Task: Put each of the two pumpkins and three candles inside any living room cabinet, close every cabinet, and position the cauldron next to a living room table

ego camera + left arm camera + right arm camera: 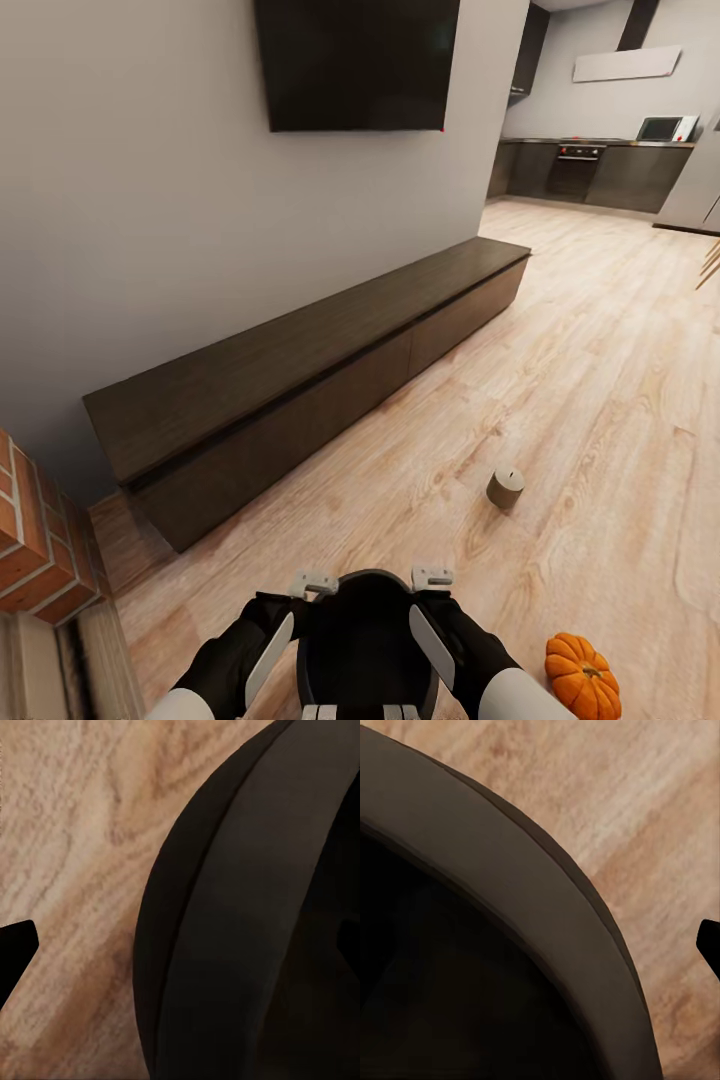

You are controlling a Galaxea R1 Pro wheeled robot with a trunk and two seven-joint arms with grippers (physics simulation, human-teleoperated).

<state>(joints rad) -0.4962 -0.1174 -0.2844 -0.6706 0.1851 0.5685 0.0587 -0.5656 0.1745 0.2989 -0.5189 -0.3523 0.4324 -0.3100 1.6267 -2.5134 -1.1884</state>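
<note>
Pale wood floor (pixel 600 400), grey wall. Cabinet (pixel 320 370) runs lower left to upper right. Both grippers' jaw states: cannot tell.

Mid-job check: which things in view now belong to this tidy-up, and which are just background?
Job things: cauldron between both arms, candle on the floor, pumpkin on the floor, long dark cabinet with fronts shut.

Background: television, brick fireplace, kitchen oven, microwave.

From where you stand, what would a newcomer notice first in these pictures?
The long dark cabinet runs along the wall, both fronts closed. A black cauldron sits between the two arms at the bottom, with an orange pumpkin on the floor to its right and a grey candle farther ahead.
</note>
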